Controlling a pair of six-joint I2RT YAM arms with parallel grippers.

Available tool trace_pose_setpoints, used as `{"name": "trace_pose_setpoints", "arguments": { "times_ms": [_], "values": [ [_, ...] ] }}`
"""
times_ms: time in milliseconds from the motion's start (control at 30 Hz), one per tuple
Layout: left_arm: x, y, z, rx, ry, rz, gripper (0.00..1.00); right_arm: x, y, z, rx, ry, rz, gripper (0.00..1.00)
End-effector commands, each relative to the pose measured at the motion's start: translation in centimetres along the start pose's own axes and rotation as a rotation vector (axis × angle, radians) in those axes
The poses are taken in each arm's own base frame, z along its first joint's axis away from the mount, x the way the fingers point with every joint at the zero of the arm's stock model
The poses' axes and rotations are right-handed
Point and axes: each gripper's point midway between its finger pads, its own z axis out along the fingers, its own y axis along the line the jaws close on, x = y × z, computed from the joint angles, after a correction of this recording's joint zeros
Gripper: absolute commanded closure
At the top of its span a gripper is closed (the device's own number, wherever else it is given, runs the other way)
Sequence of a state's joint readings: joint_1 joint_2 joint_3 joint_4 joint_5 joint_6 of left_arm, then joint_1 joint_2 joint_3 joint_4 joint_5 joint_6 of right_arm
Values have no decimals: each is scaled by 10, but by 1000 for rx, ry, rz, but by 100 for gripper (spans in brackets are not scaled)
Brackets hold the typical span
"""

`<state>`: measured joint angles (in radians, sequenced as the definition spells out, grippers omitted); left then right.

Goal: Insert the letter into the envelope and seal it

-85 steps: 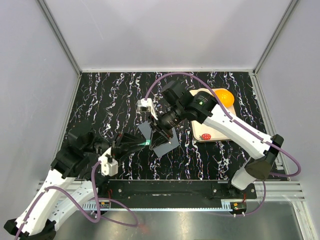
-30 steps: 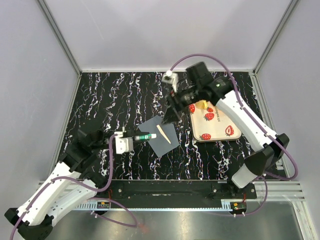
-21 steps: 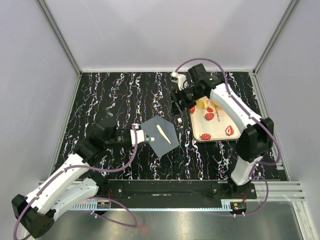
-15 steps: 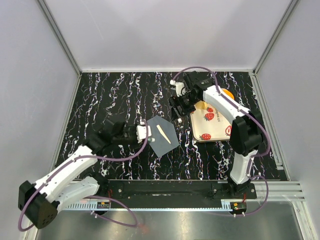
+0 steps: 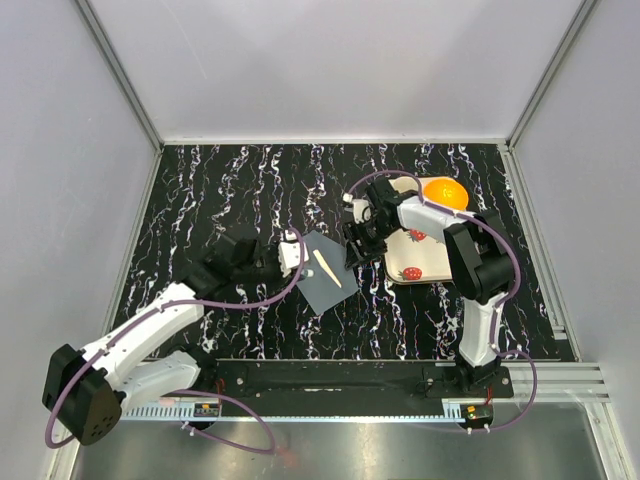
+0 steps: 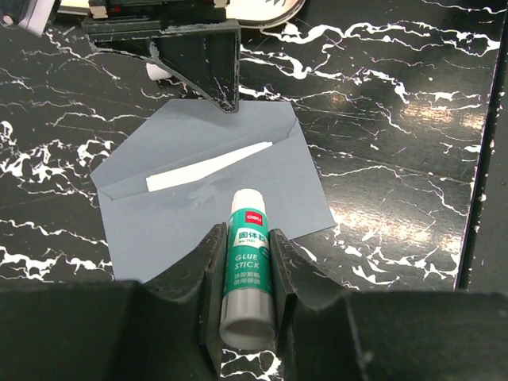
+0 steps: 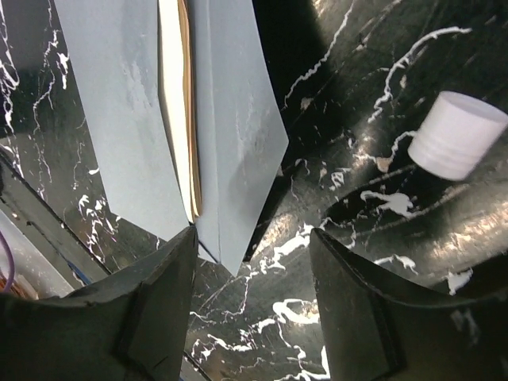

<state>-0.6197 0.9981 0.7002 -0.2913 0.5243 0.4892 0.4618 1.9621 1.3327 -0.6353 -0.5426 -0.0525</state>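
The dark slate-grey envelope (image 5: 322, 278) (image 6: 198, 210) (image 7: 230, 119) lies flat with its flap open on the black marbled table. A thin pale strip of the letter (image 5: 327, 268) (image 6: 208, 167) (image 7: 181, 103) shows at its mouth. My left gripper (image 5: 288, 254) (image 6: 248, 232) is shut on a green and white glue stick (image 6: 251, 258), whose uncapped tip is held above the envelope's near edge. My right gripper (image 5: 356, 244) (image 7: 252, 238) stands open low over the table at the envelope's right-hand point, holding nothing.
The glue stick's white cap (image 7: 459, 135) (image 6: 156, 71) lies on the table beside my right gripper. A strawberry-printed cream tray (image 5: 432, 258) sits to the right with an orange ball (image 5: 445, 192) at its far end.
My right gripper came down from high over the envelope's middle to its right point. My left arm lowered the glue stick over the envelope's left edge.
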Motion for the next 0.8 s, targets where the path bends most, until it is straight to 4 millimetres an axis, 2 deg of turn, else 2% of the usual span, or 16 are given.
{"name": "trace_pose_setpoints", "arguments": {
  "times_ms": [0,167,300,533,767],
  "values": [
    [-2,4,1,-30,-27,-20,100,-16,8,8,-86,-66,-10,38],
    [17,3,6,-21,20,12,100,-11,9,19,-128,-58,12,45],
    [32,12,9,-55,77,42,100,-7,8,24,-136,-60,54,52],
    [44,24,21,-68,159,15,100,-4,5,28,-122,-61,72,60],
    [48,34,36,-59,198,32,100,-3,-2,29,-81,-64,69,95]
  ]
}}
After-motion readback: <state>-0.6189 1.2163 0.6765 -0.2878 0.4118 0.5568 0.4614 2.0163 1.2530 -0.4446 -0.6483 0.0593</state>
